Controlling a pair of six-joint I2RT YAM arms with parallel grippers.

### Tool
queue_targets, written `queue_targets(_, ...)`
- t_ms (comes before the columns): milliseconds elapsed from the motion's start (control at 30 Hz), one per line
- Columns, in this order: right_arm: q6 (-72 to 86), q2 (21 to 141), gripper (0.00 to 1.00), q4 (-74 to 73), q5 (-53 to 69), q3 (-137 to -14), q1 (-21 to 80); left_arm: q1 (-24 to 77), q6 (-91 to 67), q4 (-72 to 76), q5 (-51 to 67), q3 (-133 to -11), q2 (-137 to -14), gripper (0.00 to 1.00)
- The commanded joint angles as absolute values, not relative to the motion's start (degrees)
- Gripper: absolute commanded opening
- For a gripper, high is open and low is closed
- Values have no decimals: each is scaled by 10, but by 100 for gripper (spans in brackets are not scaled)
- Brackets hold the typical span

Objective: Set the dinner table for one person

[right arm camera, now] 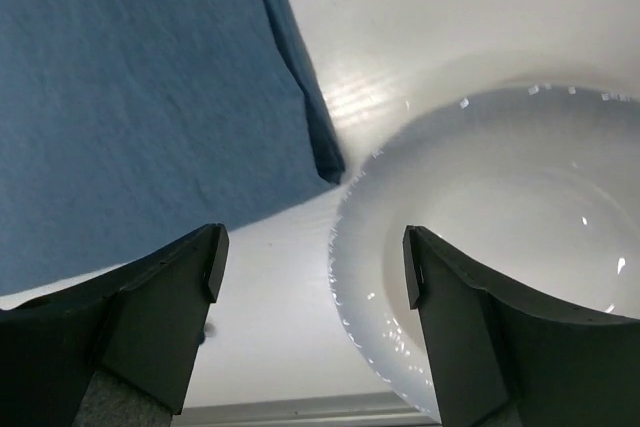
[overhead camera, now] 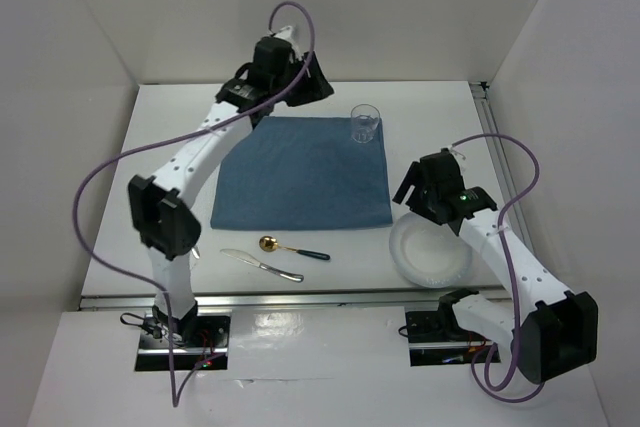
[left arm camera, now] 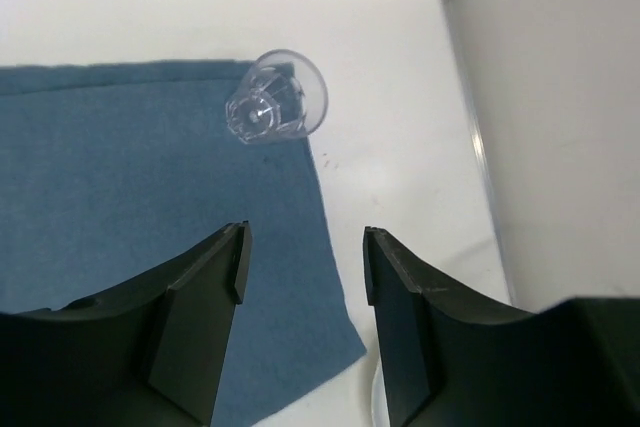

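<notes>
Dinner table [overhead camera: 430, 117] spreads beneath both arms, the left fingers [left arm camera: 200, 297] parted and empty with a clear glass [left arm camera: 275, 97] ahead on the corner of the blue placemat [left arm camera: 120, 177], the right fingers [right arm camera: 170, 297] parted and empty over the rim of a white plate [right arm camera: 480, 207].

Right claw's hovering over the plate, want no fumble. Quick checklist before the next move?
1. Right claw open and empty: ok.
2. Plate rim between its fingers in right wrist view: ok.
3. Placemat middle bare for the plate: ok.
4. Glass upright on placemat's far right corner: ok.
5. Left claw open, apart from glass: ok.
6. Spoon and knife set beside placemat: not ok, both lie on the dinner table in front of it.
</notes>
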State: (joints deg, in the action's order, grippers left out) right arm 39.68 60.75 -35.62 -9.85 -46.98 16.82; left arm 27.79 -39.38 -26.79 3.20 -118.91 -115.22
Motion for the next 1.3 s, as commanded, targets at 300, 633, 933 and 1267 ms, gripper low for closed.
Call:
queue_targets(300,410,528,86,-424,-80,-573,164,376,-452,-172,236,-819,-1035,79)
queue_targets(633,378,493,94,-451,-67,-708,164,475,-510,-21,307,-821,-1165,99)
queue_targets(933,373,488,95,-469,-89,-734,164,504,-516,22,336,-859,-1254,95)
queue_targets(1267,378,488,97,-469,-89,-734,164,526,-516,67,355,-898,-1309,76)
